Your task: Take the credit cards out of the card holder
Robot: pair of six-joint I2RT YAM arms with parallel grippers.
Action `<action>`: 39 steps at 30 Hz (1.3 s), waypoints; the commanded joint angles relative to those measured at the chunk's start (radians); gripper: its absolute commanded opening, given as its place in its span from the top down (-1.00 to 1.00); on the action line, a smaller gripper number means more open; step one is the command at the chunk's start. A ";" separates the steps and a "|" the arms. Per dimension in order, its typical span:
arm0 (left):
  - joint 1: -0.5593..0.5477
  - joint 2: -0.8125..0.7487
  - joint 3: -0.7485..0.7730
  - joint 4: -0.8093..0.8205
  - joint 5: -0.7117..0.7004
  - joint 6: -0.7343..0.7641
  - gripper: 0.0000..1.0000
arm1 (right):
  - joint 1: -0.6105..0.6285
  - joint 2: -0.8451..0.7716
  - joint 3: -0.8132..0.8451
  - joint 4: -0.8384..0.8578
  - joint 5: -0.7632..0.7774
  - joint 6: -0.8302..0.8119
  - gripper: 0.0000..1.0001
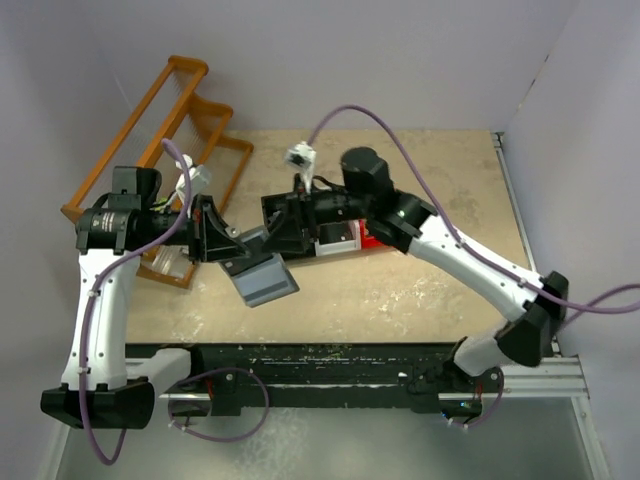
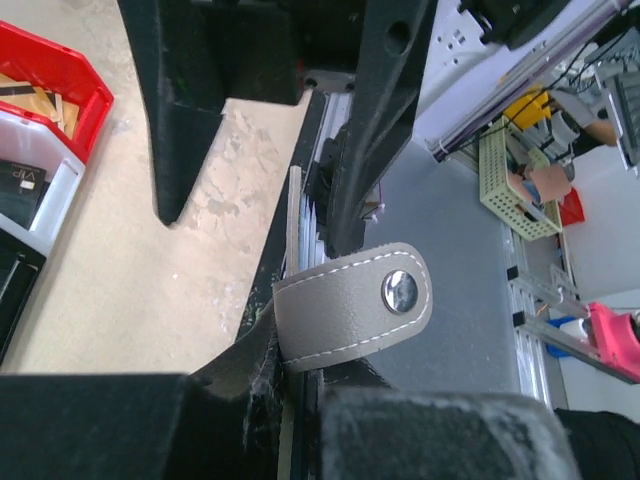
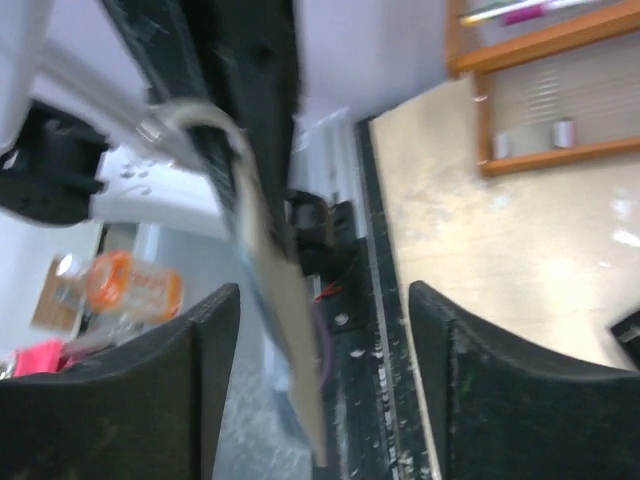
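Card holder (image 1: 266, 280): slate grey. Its strap (image 2: 350, 308): taupe-grey, white stitching along the edge, silver snap (image 2: 399, 291). Table (image 1: 400, 290): beige, mottled with paler flecks. Rack (image 1: 188, 68): orange-brown wood. Bin (image 2: 60, 75): bright red. Arms (image 1: 100, 300): white shells, black joints. Cable (image 1: 350, 108): purple. Walls (image 1: 400, 60): pale lilac.

"VIP" on black card (image 2: 22, 186)
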 commanded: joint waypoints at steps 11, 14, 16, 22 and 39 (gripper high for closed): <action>-0.002 -0.214 -0.173 0.988 -0.137 -1.063 1.00 | 0.061 -0.316 -0.662 0.962 0.335 0.462 -0.68; -0.002 -0.218 -0.182 0.984 -0.151 -1.067 1.00 | 0.074 -0.291 -0.673 0.998 0.312 0.483 -0.64; -0.002 -0.223 -0.187 0.980 -0.155 -1.068 1.00 | 0.074 -0.272 -0.674 1.008 0.300 0.501 -0.46; -0.002 -0.221 -0.185 0.928 -0.129 -1.006 0.47 | 0.072 -0.275 -0.582 0.776 0.224 0.411 1.00; -0.002 -0.199 -0.239 0.831 0.068 -0.869 0.17 | 0.054 -0.148 -0.073 -0.093 0.124 -0.004 1.00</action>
